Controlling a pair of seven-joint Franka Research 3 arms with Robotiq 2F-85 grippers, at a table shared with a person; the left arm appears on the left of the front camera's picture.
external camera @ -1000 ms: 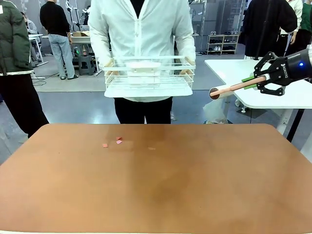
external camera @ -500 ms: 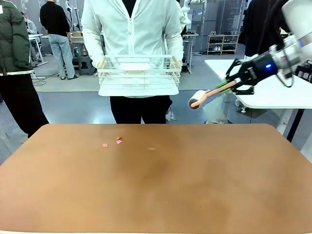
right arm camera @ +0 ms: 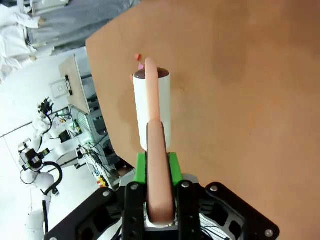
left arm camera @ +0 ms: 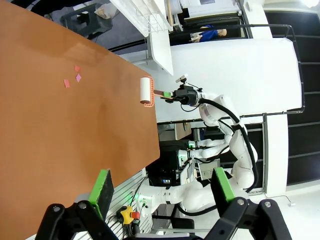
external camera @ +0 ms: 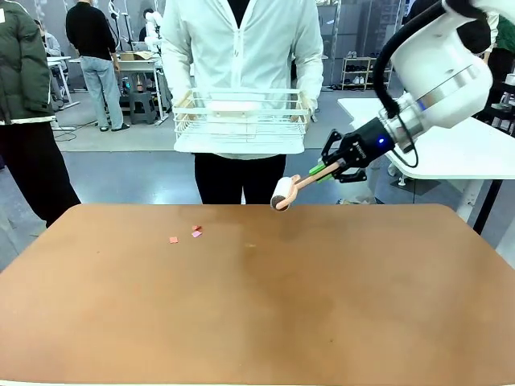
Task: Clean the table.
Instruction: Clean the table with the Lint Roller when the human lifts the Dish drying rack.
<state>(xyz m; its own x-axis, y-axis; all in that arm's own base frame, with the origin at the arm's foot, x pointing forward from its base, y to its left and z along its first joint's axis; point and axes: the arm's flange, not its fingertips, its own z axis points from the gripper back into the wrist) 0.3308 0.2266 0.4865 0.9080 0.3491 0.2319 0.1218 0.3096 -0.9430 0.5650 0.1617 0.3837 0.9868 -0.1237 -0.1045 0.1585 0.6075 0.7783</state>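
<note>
Table point(external camera: 257, 305) stretches out ahead of the left gripper point(left arm camera: 162, 189), which is spread wide and empty. Pink scraps point(external camera: 191, 234) sit well left of the right gripper point(external camera: 326, 170). It's clamped on a lint roller point(external camera: 282, 194) handle, with the roll out past its fingertips near the table's far edge. Behind it, a person point(external camera: 241, 48) holds a wire basket point(external camera: 240, 121).

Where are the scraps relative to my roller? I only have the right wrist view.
Observer: Three pink scraps lie on the table, toward the robot's left of the lint roller that the right tool grips.
Operator: Anyone across the table?
Observer: A person stands at the far side, holding a white wire basket above the table's edge.
Operator: And the left tool?
Observer: The left tool is open and holds nothing.
</note>
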